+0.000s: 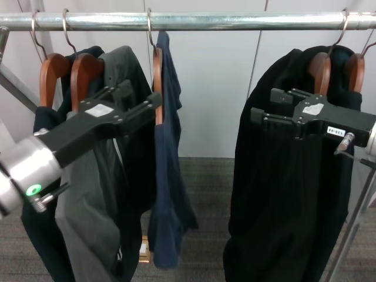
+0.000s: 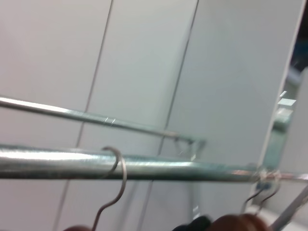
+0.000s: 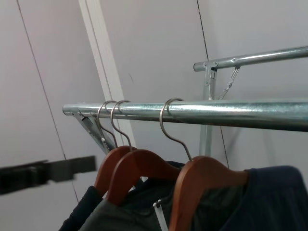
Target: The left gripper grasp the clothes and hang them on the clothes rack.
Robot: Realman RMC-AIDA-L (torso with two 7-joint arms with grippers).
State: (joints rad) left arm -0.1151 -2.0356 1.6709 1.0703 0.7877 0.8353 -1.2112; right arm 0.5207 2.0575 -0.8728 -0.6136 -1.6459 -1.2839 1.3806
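The clothes (image 1: 167,176) are seen at centre frame, hooked on the clothes rack (image 1: 235,21). Soft, light, limp fabric is judged; the stiff wooden hanger is the better hold. The left gripper (image 1: 154,101), at centre left, touches it; its fingers are open. The right gripper (image 1: 261,117), open, is held mid-right.

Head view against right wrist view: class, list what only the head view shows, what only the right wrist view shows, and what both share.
Only the head view shows the black two-fingered left gripper at the brown wooden hanger of the navy blue short-sleeved shirt, the black right gripper with a barcode label and the grey carpet floor.

Only the right wrist view shows a second silver metal tube behind the rack.

Both share the long shiny silver clothes rack tube with hanger hooks over it.
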